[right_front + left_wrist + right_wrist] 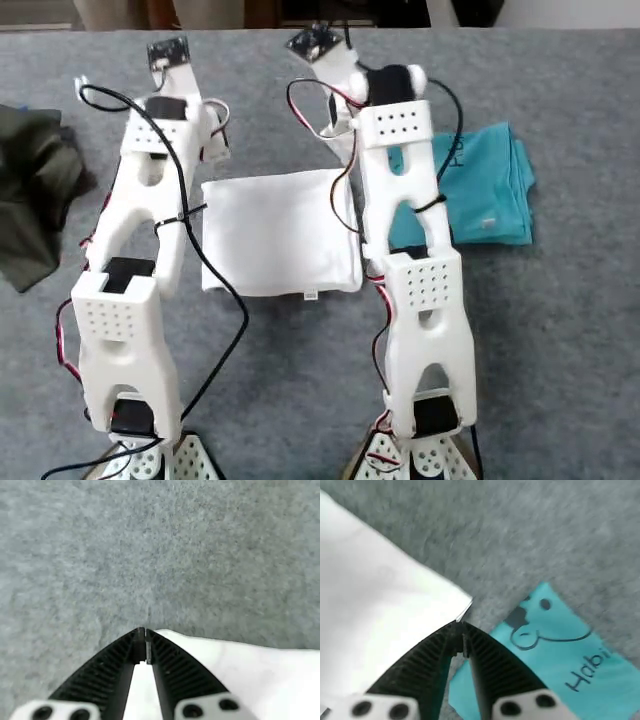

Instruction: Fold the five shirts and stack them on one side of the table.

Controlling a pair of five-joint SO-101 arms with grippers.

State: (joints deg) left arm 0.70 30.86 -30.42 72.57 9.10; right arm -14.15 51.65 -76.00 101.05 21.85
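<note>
A folded white shirt [280, 232] lies flat in the middle of the table, between the two arms. My left gripper [145, 642] is shut, its tips at the far left corner of the white shirt [240, 672], with nothing seen between them. My right gripper [460, 630] is also shut, just beside the far right corner of the white shirt [375, 595]. A folded teal shirt [485, 190] with a dark print lies to the right of the right arm; its edge [555, 655] passes under the right fingers. A crumpled dark green shirt [30, 195] sits at the left edge.
Grey cloth covers the table [540, 350]. The left arm [150, 200] and the right arm [410, 200] stretch along either side of the white shirt, with cables hanging over its edges. Bare table shows at the front and far right.
</note>
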